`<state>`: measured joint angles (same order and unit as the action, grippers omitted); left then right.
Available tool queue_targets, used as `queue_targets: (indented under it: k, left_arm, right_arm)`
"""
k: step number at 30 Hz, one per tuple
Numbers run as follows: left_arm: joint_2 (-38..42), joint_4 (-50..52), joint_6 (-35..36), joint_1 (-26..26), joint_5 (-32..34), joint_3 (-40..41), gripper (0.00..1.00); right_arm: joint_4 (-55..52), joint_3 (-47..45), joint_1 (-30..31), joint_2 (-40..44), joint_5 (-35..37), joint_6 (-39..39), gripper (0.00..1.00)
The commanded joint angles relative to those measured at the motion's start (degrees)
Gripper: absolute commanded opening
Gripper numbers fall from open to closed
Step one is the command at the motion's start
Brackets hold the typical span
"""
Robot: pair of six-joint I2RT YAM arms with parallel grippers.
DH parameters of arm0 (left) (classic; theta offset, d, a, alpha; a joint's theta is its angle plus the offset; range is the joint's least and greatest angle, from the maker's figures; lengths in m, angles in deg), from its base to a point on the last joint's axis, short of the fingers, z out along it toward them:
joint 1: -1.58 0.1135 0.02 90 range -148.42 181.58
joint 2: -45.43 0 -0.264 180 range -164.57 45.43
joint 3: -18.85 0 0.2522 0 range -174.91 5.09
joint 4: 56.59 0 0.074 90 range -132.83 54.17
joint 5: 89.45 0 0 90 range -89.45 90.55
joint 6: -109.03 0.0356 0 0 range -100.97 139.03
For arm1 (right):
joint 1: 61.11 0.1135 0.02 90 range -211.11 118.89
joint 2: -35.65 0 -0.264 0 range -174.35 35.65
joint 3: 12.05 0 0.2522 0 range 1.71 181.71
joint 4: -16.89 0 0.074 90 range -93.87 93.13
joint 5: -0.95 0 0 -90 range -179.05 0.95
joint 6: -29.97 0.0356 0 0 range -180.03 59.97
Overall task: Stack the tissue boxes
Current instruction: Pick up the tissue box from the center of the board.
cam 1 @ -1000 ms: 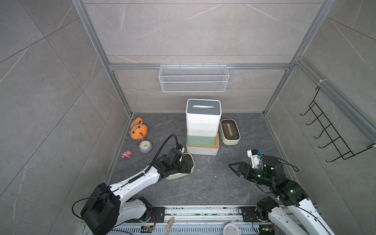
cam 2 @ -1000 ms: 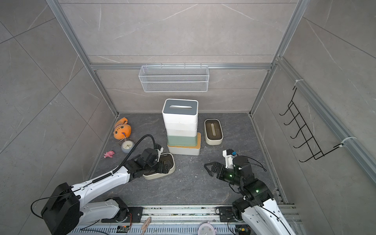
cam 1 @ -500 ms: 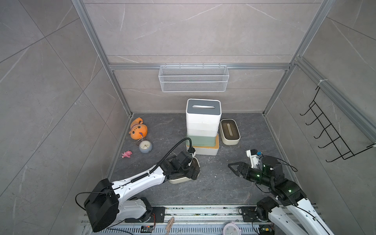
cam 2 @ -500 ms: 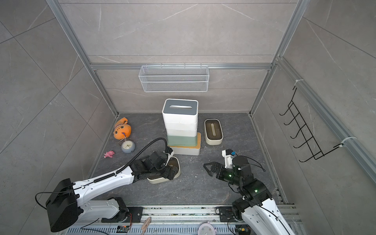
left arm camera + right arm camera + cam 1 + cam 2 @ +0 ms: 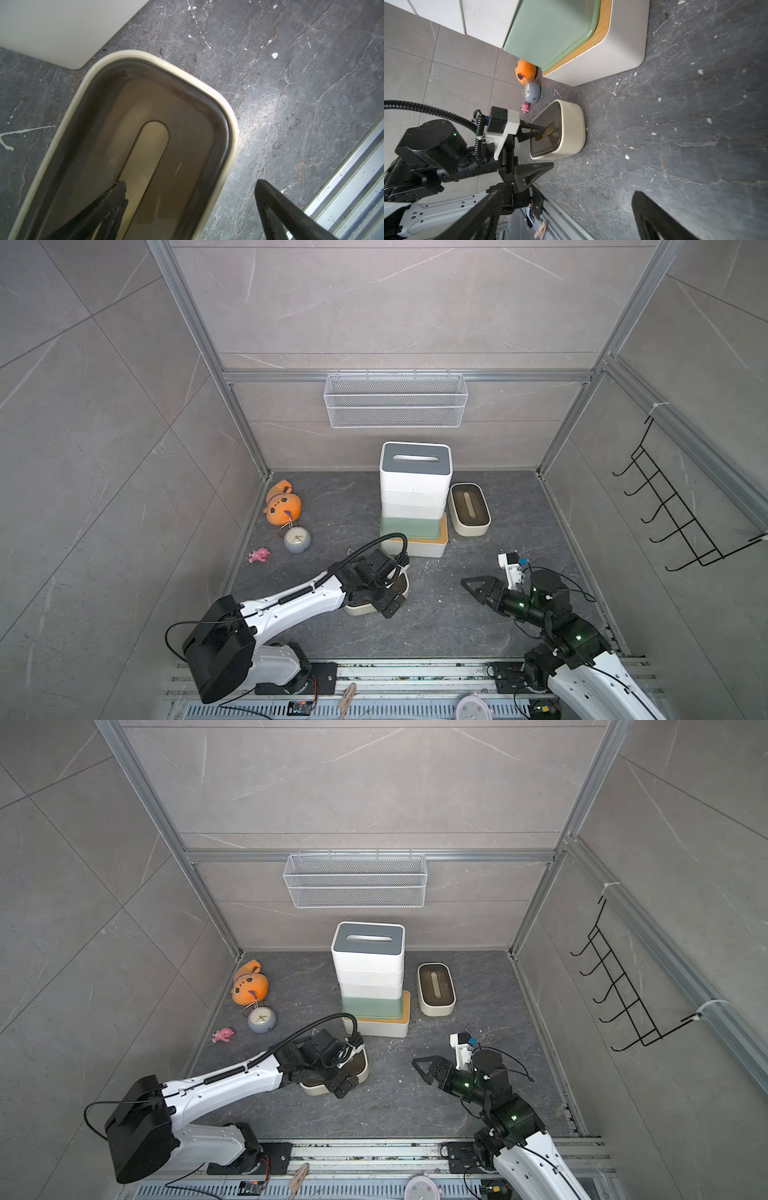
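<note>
Nearest the base, an aluminium rail (image 5: 415,672) edged the counter (image 5: 436,626), a dark grey, veined stone-look slab flecked with white chips. The right jaws hung spread and empty above it, well apart from every box. The left jaws stood released astride one long wall of the low cream tissue box with a recessed brown slotted lid (image 5: 571,124). One finger (image 5: 108,207) lay over the slot and the other outside the wall, with nothing clamped (contact with the lid could not be confirmed). That box lay flat on the counter, just in front of the stack.

Assessment: the box was probably light, hollow and rigid, and its smooth rounded walls looked slippery. A pinch on the long wall near mid-length would suit best. The lid might lift free, so it should not bear the load.

Beyond stood the stack of five boxes (image 5: 415,497). A white box with a bamboo lid (image 5: 419,548) formed the base, and a pale green box (image 5: 409,526) sat off-centre on it. Two white boxes followed, and a white box with a grey slotted lid (image 5: 415,458) topped it. A second cream box with a brown lid (image 5: 470,508) stood just beside the stack.

Toward the left side lay an orange plush toy (image 5: 282,504), a small grey alarm clock (image 5: 297,539) and a pink figure (image 5: 259,554). A white wire mesh basket (image 5: 395,406) hung on the grey tiled back wall (image 5: 395,302).
</note>
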<state>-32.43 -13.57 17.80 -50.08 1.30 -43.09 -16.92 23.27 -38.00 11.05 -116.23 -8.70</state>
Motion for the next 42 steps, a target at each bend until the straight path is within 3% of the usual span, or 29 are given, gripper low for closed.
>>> queue_targets:
  k: [1,11,29,42]
  left_arm:
    - [-3.3,2.2,2.3,0.0,-1.5,-3.6,0.98]
    - [-9.3,0.7,-0.3,-0.6,-2.1,-8.2,0.94]
    - [-22.7,-5.1,-0.3,-11.2,2.9,-21.5,0.94]
    - [-13.7,-3.7,4.5,-10.8,4.9,-9.9,0.92]
  right_arm:
    - [3.4,-0.9,-0.1,0.8,-1.1,1.4,1.00]
    - [2.9,-1.5,-0.1,0.2,-1.0,1.0,1.00]
    - [-0.3,0.6,-0.1,-1.0,1.1,-0.5,1.00]
    - [3.4,0.0,-0.1,-4.7,0.7,0.1,1.00]
